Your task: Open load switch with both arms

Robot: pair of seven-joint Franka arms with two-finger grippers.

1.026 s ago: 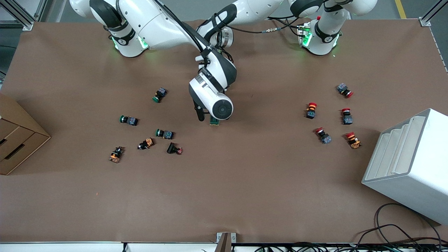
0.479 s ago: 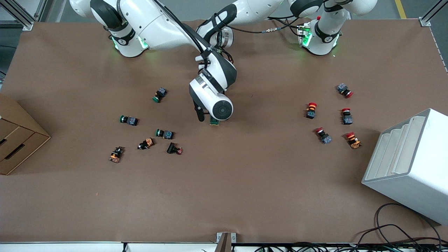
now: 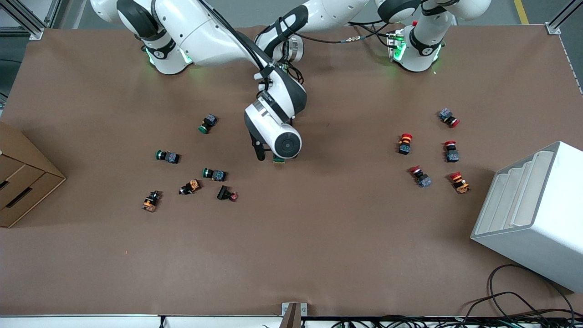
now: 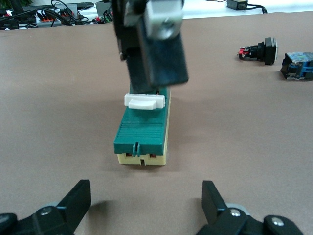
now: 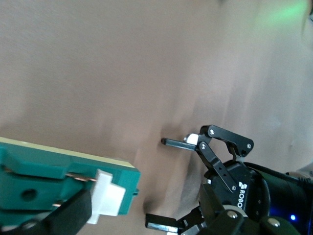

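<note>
The load switch (image 4: 143,133) lies mid-table, well clear of every edge. The right claw (image 4: 156,54) is above it by the white lever (image 4: 144,101), its fingers wide apart. The left claw (image 4: 145,208) waits low at the switch's end, fingers spread apart and touching nothing. The step in hand looks like moving the open right claw; next the left claw should close on that end. The front camera sees little of the switch, hidden under the right wrist.

Brown table covering (image 3: 291,255) spans the view, evenly lit. Cardboard drawer box (image 3: 20,175) at the right arm's end. White slotted bin (image 3: 533,214) at the left arm's end. Black cables (image 3: 514,291) trail off the near edge.
</note>
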